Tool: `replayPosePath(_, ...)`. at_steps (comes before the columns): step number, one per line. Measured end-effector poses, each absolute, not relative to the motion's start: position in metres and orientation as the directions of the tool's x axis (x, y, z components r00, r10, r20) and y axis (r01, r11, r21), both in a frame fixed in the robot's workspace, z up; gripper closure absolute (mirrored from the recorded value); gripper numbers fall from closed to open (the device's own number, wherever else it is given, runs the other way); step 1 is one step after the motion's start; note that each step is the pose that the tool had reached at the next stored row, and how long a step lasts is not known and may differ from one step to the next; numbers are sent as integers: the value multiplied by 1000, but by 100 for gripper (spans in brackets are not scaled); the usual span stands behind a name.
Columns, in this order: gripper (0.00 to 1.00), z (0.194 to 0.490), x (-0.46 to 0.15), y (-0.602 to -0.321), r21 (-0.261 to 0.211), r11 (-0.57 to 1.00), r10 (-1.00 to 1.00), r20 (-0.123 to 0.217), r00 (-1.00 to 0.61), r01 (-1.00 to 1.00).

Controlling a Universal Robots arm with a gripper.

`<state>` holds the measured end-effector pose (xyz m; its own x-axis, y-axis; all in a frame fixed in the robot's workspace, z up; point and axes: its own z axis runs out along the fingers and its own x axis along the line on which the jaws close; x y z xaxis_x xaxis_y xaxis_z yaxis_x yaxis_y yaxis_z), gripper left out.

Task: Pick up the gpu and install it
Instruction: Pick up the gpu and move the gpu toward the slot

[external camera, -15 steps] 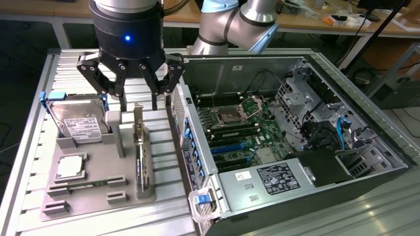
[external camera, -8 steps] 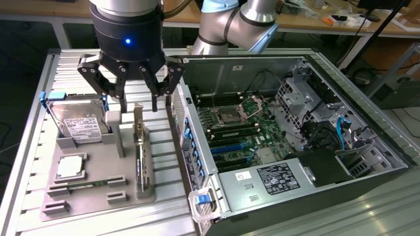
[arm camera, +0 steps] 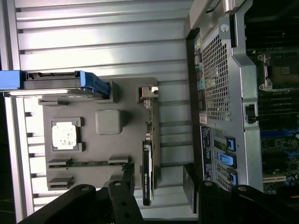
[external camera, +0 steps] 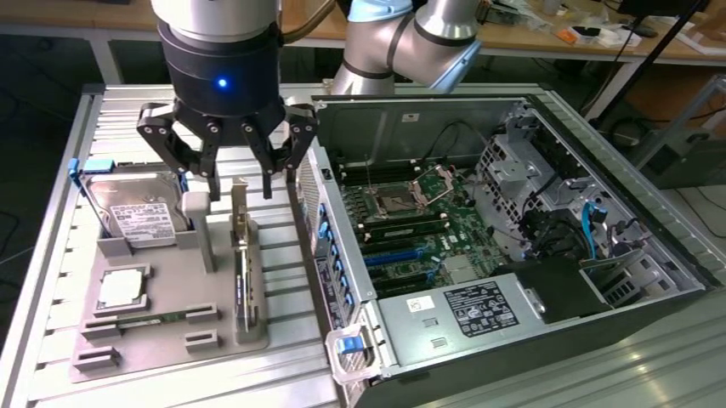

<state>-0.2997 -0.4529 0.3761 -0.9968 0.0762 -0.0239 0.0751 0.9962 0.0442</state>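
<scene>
The gripper (external camera: 236,177), fingers apart, hangs at the gpu's (external camera: 241,255) 12 o'clock end. In the exterior view, the gpu stands on edge in the tray (external camera: 159,336), at 9 o'clock of the case (external camera: 409,127).

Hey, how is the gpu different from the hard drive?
The gpu stands on edge as a thin dark card beside the computer case; the hard drive is silver with a white label, farther from the case. The open hand hangs above the gpu, not the hard drive. Both sit in the grey holder.
</scene>
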Motion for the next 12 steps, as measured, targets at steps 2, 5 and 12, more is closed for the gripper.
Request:
replayPosePath(2, 46, 374, -300, -453, 44, 996, 76, -24, -997, 75)
replayPosePath(5, 46, 372, -300, -454, 44, 996, 76, -24, -997, 75)
replayPosePath(12, 46, 365, -300, -454, 44, 996, 76, -24, -997, 75)
